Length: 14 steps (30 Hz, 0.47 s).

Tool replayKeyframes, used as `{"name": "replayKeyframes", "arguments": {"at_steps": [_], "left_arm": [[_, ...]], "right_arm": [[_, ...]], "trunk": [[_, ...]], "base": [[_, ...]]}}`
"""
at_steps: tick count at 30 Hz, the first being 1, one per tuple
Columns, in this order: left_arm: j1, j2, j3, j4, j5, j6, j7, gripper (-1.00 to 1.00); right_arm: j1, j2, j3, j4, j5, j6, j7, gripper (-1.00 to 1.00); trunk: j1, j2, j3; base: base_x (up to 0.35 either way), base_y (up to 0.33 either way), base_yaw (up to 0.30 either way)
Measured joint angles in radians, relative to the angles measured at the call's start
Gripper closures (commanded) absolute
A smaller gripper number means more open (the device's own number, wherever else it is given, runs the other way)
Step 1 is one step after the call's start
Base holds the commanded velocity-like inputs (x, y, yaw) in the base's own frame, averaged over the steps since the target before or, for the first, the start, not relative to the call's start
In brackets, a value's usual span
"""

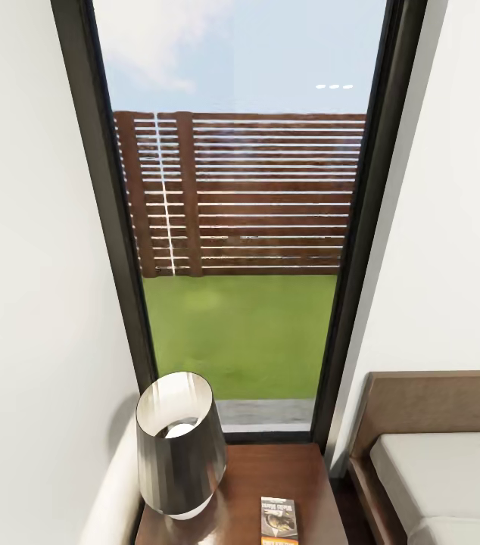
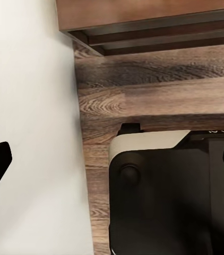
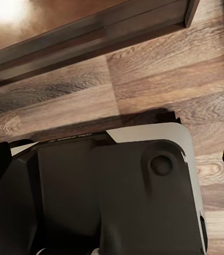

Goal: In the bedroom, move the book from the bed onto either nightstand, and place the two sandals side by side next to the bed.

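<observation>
One book [image 1: 278, 521] lies on the nightstand [image 1: 312, 484] beside a lamp [image 1: 179, 445] — both grippers released, empty.

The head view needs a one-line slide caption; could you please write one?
Book lying on the nightstand beside a lamp, bed to the right, window behind.

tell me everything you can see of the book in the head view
The book is a small, thin paperback lying flat, cover up, on the glossy reddish-brown nightstand, near its front right part. The cover shows a dark title band at the top, a grey-and-dark picture below it and an orange strip at the bottom, where the frame's edge cuts it off. It sits apart from the lamp to its left. Nothing but the tabletop touches it.
</observation>
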<state>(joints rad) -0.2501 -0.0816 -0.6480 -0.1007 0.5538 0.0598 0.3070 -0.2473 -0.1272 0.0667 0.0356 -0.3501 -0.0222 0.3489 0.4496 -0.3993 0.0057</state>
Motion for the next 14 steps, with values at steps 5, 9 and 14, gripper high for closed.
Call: {"name": "replayKeyframes", "arguments": {"at_steps": [5,9,14], "left_arm": [[0.0,0.0,0.0,0.0,0.0,0.0,0.0,-1.0],[0.0,0.0,0.0,0.0,0.0,0.0,-0.001,-1.0],[0.0,0.0,0.0,0.0,0.0,0.0,0.0,-1.0]], "right_arm": [[0.0,0.0,0.001,0.0,0.0,0.0,0.0,-1.0],[0.0,0.0,0.001,0.0,0.0,0.0,0.0,-1.0],[0.0,0.0,0.0,0.0,0.0,0.0,0.0,-1.0]], "trunk": [[0.0,0.0,0.0],[0.0,0.0,0.0],[0.0,0.0,0.0]], "base": [[0.0,0.0,0.0],[0.0,0.0,0.0],[0.0,0.0,0.0]]}}
